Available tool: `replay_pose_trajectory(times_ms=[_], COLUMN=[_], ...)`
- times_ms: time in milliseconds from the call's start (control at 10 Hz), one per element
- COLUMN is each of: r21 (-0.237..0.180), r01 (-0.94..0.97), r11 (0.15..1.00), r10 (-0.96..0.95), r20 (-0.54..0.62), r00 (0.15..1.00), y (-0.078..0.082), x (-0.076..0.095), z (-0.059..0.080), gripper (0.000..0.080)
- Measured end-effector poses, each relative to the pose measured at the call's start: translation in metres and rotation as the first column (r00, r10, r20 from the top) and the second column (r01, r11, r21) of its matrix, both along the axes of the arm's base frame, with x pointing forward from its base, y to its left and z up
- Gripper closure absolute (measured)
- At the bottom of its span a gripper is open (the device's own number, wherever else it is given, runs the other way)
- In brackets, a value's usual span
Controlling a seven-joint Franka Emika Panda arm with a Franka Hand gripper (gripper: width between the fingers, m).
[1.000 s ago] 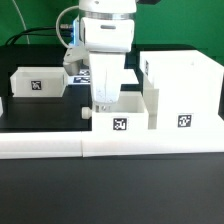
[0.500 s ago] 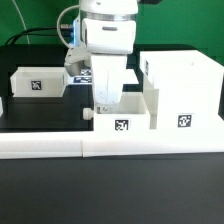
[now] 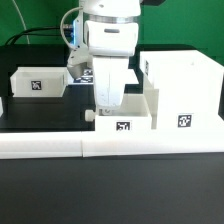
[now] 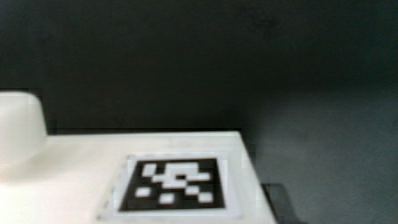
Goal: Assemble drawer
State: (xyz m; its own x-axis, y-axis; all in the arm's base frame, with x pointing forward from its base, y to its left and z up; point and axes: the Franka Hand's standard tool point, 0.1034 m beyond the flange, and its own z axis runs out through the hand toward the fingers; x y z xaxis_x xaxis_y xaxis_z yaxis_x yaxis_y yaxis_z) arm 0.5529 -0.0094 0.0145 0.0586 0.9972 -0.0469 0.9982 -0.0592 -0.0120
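Observation:
The large white open-fronted housing stands at the exterior view's right. A small white tray with a square tag and a round knob sits just left of it, against the housing's side. My gripper reaches straight down onto this tray's left wall and is shut on it. A second tagged tray sits at the left. In the wrist view the held tray's white surface, its tag and knob show, with one dark finger at its edge.
A long low white border rail runs along the front of the black table. The marker board lies behind my gripper, mostly hidden by the arm. A cable hangs behind the arm at the back.
The middle tray and my gripper have slid a little toward the exterior view's right, closer to the housing. The left tray and housing have not moved.

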Motion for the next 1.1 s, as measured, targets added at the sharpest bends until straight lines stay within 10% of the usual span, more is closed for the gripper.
replay_pose_trajectory(times_ms=[1100], r21=[0.005], r01=[-0.037], r11=[0.999], r10=[0.037], r20=[0.021], r00=[0.999], y=[0.009], x=[-0.004], z=[-0.0035], gripper=[0.0757])
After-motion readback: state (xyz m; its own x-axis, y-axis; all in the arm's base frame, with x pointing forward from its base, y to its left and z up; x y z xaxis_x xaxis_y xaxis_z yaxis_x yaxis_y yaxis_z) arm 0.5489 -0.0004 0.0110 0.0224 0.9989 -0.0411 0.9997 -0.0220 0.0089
